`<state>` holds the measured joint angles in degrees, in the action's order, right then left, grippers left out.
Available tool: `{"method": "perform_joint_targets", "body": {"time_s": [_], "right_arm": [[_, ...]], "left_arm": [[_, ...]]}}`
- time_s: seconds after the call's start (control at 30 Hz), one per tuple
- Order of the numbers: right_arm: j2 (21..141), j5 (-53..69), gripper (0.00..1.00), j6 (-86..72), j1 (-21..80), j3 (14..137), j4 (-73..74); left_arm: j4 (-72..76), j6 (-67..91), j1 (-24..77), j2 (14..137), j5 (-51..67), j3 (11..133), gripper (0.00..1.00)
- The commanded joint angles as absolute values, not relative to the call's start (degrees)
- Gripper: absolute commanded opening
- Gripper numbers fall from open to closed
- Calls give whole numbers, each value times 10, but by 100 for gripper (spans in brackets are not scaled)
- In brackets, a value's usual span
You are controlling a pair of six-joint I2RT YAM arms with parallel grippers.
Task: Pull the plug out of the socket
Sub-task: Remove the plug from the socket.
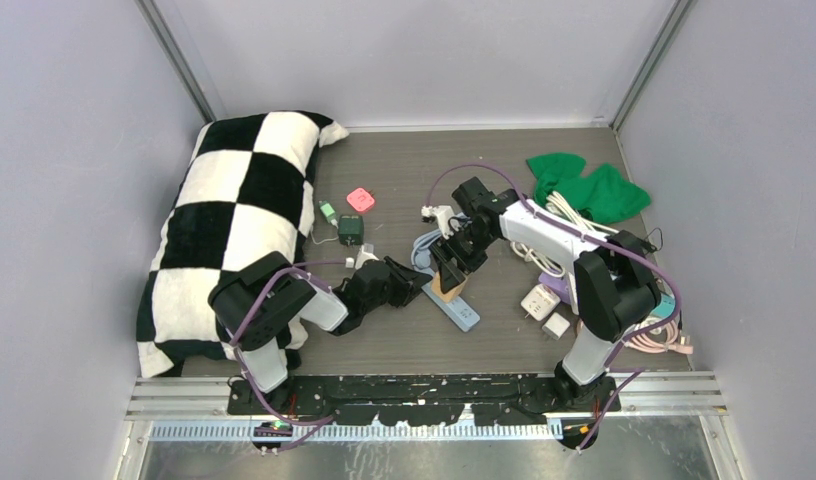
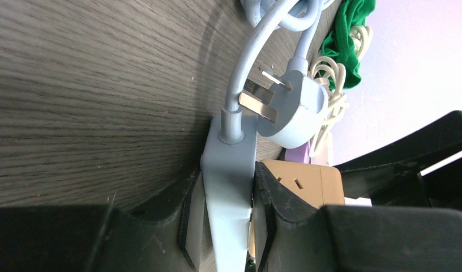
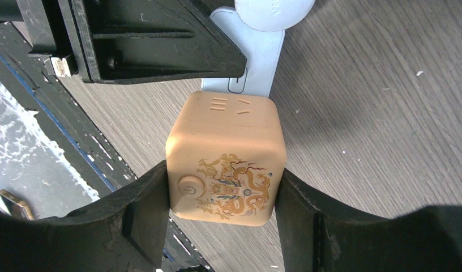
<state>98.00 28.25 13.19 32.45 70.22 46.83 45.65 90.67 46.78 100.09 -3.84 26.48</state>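
Note:
The plug is a tan cube with a gold dragon print [image 3: 226, 164], and my right gripper [image 3: 223, 195] is shut on its two sides. It stands on the pale blue socket strip [image 1: 466, 316], whose end shows behind the cube [image 3: 257, 62]. The cube hides its own pins. My left gripper [image 2: 229, 190] is shut on the strip [image 2: 231, 175] near the cable entry, lying low on the table. The tan cube [image 2: 302, 182] sits just beyond that grip. In the top view both grippers meet at the strip: left [image 1: 409, 286], right [image 1: 450, 272].
The strip's own blue plug [image 2: 294, 105] and coiled cord lie behind it. A checkered pillow [image 1: 234, 220] fills the left side. A green cloth [image 1: 584, 187], white cables [image 1: 574, 215], white adapters [image 1: 542, 302], a pink item [image 1: 360, 199] and a dark adapter [image 1: 350, 230] lie around.

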Motion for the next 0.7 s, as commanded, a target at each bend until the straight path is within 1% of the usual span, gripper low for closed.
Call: {"method": "perform_joint_targets", "body": {"time_s": [0.0,0.17,0.27,0.4,0.6,0.67], "right_arm": [[959,412,1,185,364,745,500],[964,406,1,176,267,722,482],[950,404,1,163,241,692,457],[937,423,1,163,266,676,452],[942,451,1,189,351,725,502],[949,455,1,196,364,740,512]], "left_arm": [[426,868,467,1003,-62,265,0],[423,868,467,1003,-63,268,0],[423,867,467,1009,-59,273,0],[430,866,467,1024,-46,284,0],[431,865,467,1020,-50,279,0],[429,866,467,1014,-55,273,0]]}}
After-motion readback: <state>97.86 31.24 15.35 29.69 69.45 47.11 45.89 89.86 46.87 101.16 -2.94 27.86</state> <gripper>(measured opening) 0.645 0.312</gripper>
